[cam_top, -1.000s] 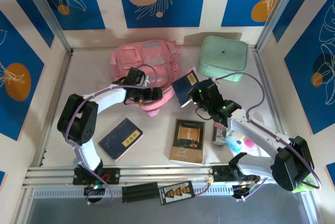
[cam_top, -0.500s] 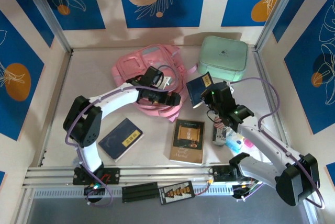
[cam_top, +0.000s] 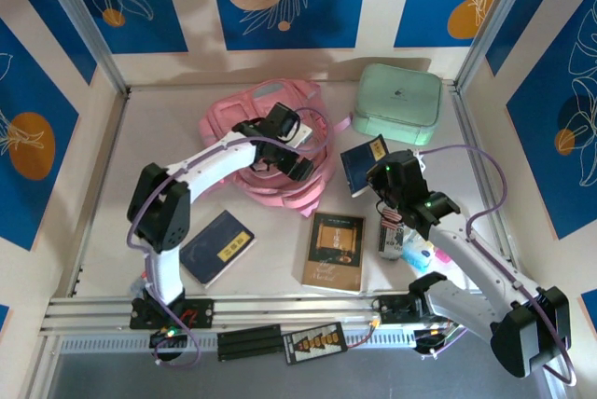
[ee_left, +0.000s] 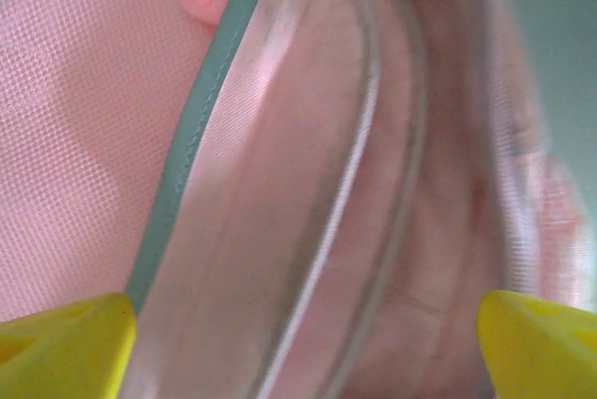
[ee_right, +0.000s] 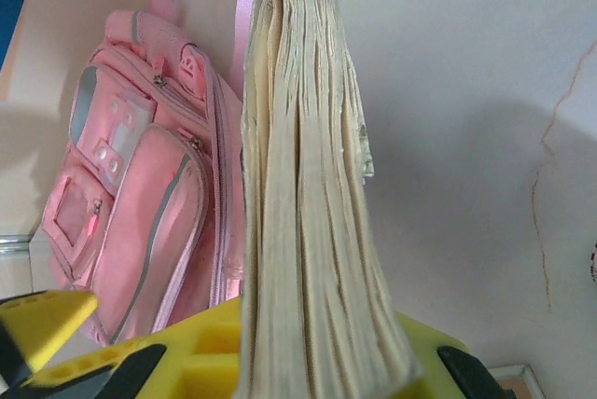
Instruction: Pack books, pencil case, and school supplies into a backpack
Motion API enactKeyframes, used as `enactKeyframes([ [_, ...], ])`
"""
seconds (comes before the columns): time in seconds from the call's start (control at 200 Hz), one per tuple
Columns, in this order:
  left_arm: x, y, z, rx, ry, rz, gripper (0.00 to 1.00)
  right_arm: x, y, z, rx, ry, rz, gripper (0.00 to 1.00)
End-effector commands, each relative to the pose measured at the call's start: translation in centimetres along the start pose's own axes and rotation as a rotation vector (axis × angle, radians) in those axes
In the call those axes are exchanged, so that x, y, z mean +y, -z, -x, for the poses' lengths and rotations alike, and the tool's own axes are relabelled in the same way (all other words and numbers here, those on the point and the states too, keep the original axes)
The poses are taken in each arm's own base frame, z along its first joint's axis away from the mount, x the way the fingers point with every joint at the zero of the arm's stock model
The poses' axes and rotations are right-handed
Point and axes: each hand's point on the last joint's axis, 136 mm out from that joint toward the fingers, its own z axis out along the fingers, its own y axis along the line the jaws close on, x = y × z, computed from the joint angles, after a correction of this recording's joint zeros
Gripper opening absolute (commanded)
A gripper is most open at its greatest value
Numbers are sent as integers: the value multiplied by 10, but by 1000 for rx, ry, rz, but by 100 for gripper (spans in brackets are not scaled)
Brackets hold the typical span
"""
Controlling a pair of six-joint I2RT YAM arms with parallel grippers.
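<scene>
The pink backpack (cam_top: 266,105) lies at the back middle of the table. My left gripper (cam_top: 291,155) hovers right over it, open. In the left wrist view its yellow fingertips (ee_left: 65,348) stand wide apart over pink fabric (ee_left: 308,185) with a grey-green trim. My right gripper (cam_top: 381,178) is shut on a navy book (cam_top: 364,162), which it holds on edge just right of the backpack. The right wrist view shows the book's cream page edges (ee_right: 303,194) clamped between the yellow fingers, with the backpack (ee_right: 140,194) to the left. A second navy book (cam_top: 216,246) and the brown book (cam_top: 334,251) lie flat near the front.
A mint-green rounded box (cam_top: 399,103) stands at the back right. A small can (cam_top: 390,236) and colourful small supplies (cam_top: 424,252) lie by the right arm. Metal frame posts and patterned walls close in the table's sides and back.
My left gripper has swung a little right and risen over the backpack, which has shifted and bunched. My right gripper has carried the navy book a little to the right and nearer.
</scene>
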Motion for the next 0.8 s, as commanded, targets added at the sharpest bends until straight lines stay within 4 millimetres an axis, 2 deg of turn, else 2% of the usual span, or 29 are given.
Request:
enactKeyframes([
  [0.0,20,-8,-4,95,-200,177,88,7,5,3,-1,-25,36,1],
  [0.18,22,-28,-2,127,-221,201,74,9,6,4,6,-23,36,1],
  [0.29,19,-33,0,132,-219,184,69,6,5,2,17,-37,32,2],
  [0.41,21,-36,1,140,-210,191,57,6,4,1,37,-65,40,2],
  [0.575,19,-35,1,133,-194,178,42,8,6,3,40,-73,50,2],
  [0.64,14,-33,1,129,-191,151,32,7,7,4,39,-74,49,2],
  [0.71,9,-27,6,106,-176,120,23,6,8,5,37,-75,46,2],
  [0.795,5,-15,14,58,-150,81,18,2,9,6,34,-78,37,2],
])
